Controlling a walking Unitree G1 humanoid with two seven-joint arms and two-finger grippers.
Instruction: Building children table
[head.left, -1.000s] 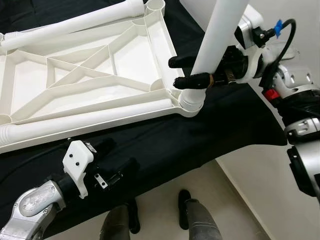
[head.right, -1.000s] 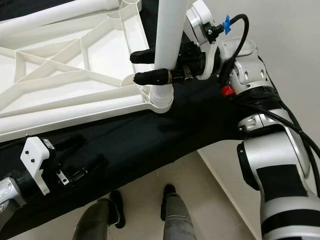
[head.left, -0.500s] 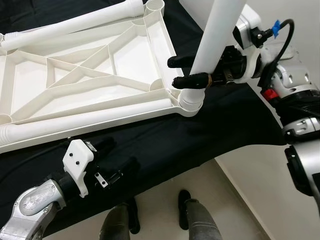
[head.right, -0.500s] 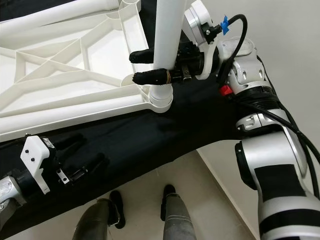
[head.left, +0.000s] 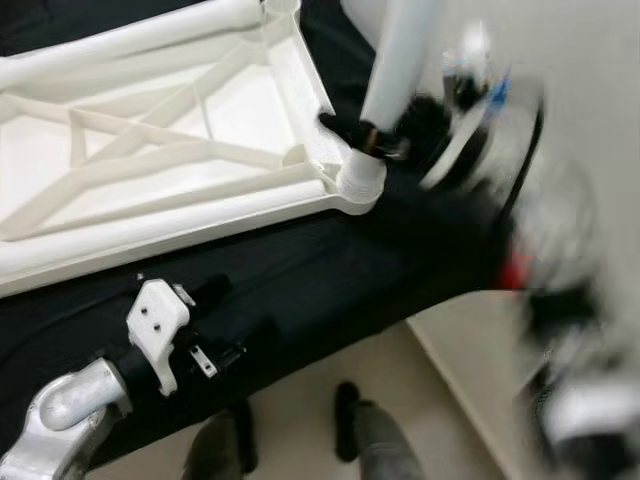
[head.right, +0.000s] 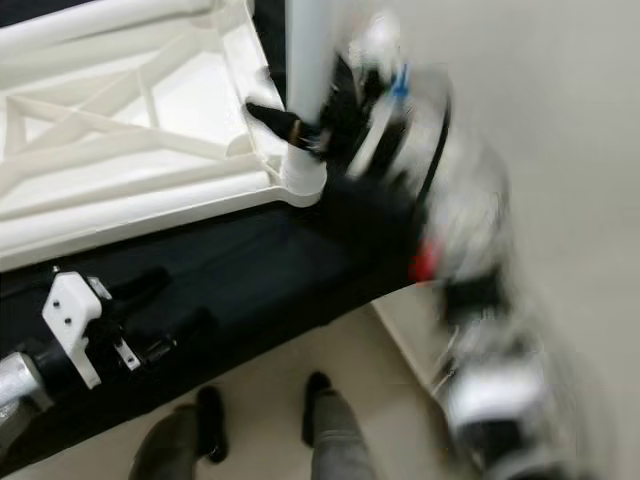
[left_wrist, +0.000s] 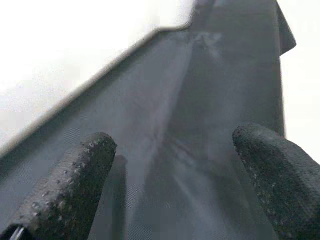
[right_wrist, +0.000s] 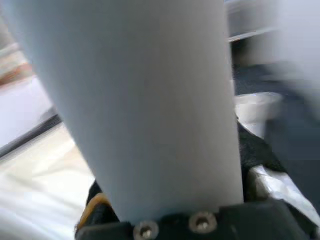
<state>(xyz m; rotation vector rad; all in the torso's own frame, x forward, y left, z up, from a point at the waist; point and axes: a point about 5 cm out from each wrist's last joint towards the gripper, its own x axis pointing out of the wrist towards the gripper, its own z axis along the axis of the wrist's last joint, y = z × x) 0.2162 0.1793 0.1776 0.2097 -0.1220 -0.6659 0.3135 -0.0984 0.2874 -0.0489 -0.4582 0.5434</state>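
A: Where do you have the right gripper?

B: You have it clamped on the white table leg, low on the tube, just above the corner socket of the upturned white table top. One black finger reaches round the leg toward the frame. The leg stands nearly upright with its foot in that socket. Your right arm is heavily blurred, so I can read no detail beyond the wrist.

A: And in the right wrist view?

B: The leg sits close against the gripper body, with the white socket rim just beyond it.

A: The left gripper?

B: Your two fingers stand well apart with nothing between them, hovering low over the black cloth. The near edge of the table top lies ahead of the fingertips, not touching. From the head, the gripper with its white bracket sits over the cloth's near part.

A: Below?

B: A person's feet on pale floor.
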